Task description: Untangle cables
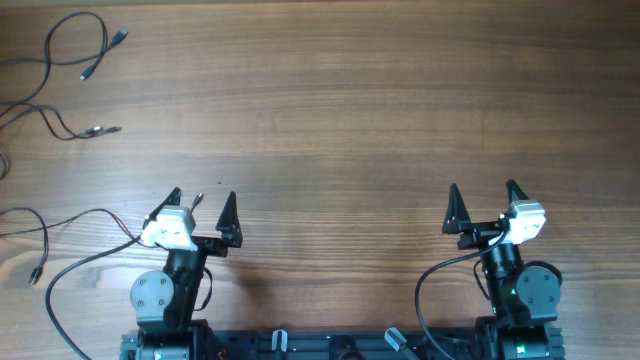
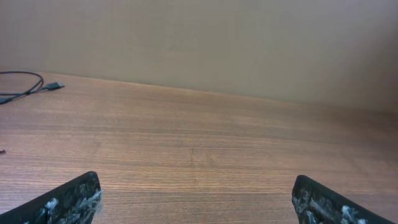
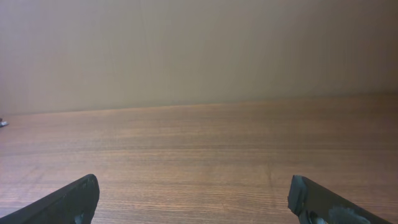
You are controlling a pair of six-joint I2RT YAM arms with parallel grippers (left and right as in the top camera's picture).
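Seen from overhead and read from the left edge, first the cables (image 1: pixel 88 72): thin black cords with small silvery plugs, lying loose on the wooden table (image 1: pixel 350 110) in its far left corner, in open curves and not in one knot. One plug (image 1: pixel 105 129) just below the upper loop, pointing to the right. Lower down at the same left edge, one more thin cord (image 1: pixel 45 245), its end toward the near side of the table. Whether joined to the others beyond the picture's border, cannot tell. All of these well apart from the right arm, but one cord runs under the left gripper.

Next to the right, the left gripper (image 1: pixel 202 197), close to the near edge of the table, spread wide, with a cable's plug end showing between the two tips and nothing pinched. Just as wide in the left wrist view: black fingertips (image 2: pixel 71 199) low in the two corners, far from each other. In the far upper left of that view, a curved black cable end (image 2: pixel 55 86) flat on the wood.

Further right, past a wide stretch of bare wood, the right gripper (image 1: pixel 483 190), also fully spread and holding nothing. In the right wrist view, only wood grain between the two dark tips, and a pale wall (image 3: pixel 199 50) behind. At the left border there, a tiny light speck, too small to name.
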